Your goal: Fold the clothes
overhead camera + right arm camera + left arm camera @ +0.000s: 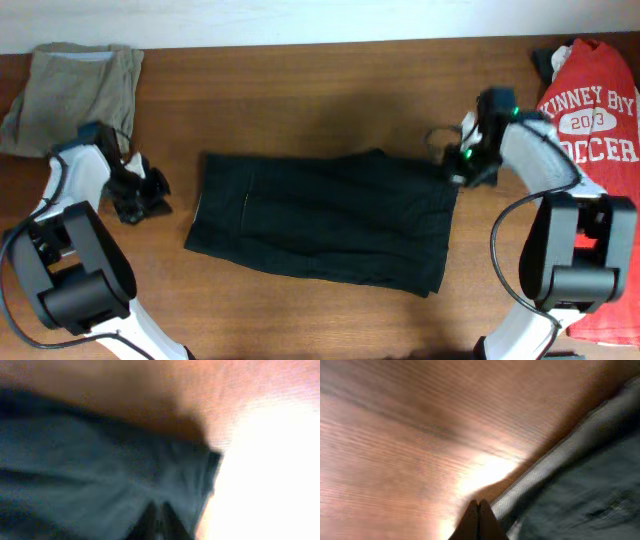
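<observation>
— Where did the black garment (325,220) lie?

— At the centre of the overhead frame, spread flat on the brown wooden surface (300,90), its long side running left to right.

— And the other clothes?

— The grey-khaki garment (75,90) sat bunched in the upper left corner. The red T-shirt (595,120) with white lettering lay along the right edge, partly under the right arm.

— What was the left hand (479,510) doing?

— It was clenched, its two fingertips pressed together with nothing between them. It stood over bare wood at the left of the frame, just beside the black garment's left edge but apart from it. Its own camera showed the pale hem running across the lower right.

— And the right hand (157,510)?

— It was at the garment's upper right corner, over the dark cloth. That view was blurred, but the hand was shut, or very nearly so; I could not tell whether it was pinching the fabric.
</observation>
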Robot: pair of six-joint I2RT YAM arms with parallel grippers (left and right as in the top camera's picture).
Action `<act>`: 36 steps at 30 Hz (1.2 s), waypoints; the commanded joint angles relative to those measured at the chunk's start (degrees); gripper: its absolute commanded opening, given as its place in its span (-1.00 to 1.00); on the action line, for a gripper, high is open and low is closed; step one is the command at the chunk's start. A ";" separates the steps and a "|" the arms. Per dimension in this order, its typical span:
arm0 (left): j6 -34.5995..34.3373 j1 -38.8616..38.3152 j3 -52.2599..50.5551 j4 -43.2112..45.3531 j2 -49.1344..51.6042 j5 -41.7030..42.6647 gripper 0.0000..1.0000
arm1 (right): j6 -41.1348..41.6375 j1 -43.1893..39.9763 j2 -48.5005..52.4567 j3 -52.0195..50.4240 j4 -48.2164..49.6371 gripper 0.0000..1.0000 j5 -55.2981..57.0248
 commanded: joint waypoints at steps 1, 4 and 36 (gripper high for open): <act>-0.68 -2.45 7.69 -4.44 -4.46 0.61 -0.97 | -0.28 -0.11 -0.90 15.08 -13.79 -0.42 -0.59; 2.05 -7.82 8.11 -5.46 -5.90 3.56 -0.91 | -4.81 1.01 -1.11 18.93 -25.70 -0.51 -3.54; -2.03 -10.34 1.38 13.68 6.51 -3.63 -0.99 | 11.08 13.97 -4.50 -28.35 0.57 -0.92 4.42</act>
